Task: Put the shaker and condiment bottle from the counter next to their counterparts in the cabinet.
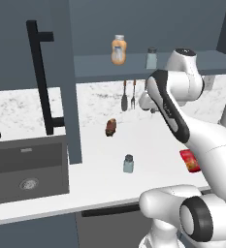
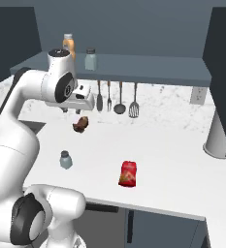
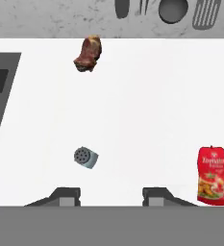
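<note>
So the gripper (image 3: 111, 194) is held high over the counter (image 3: 147, 105), pointed straight down, jaws spread wide with nothing between them. In the hand view the shaker (image 3: 86, 157) is seen just above the left finger at about 11 o'clock from the gripper, standing upright with its perforated dark cap facing the camera. The condiment bottle (image 3: 212, 176) is found further out at roughly 3 o'clock, lying flat near the counter's front edge, well apart from the shaker. A brown lump (image 3: 88, 53) sits way out at 12 o'clock near the wall, under the hanging utensils (image 3: 173, 9). Handling-wise, the shaker is judged light, stiff and probably a bit slick, so it's best pinched across the body just below the cap, squarely, to keep it from tipping or squirting out. The red one looks flat and pouch-like, maybe squashy, so it should be taken across its narrow width near the middle. Up in the cabinet (image 2: 134, 72) the orange bottle (image 2: 69, 44) and second shaker (image 2: 90, 59) are parked side by side on the shelf.
</note>
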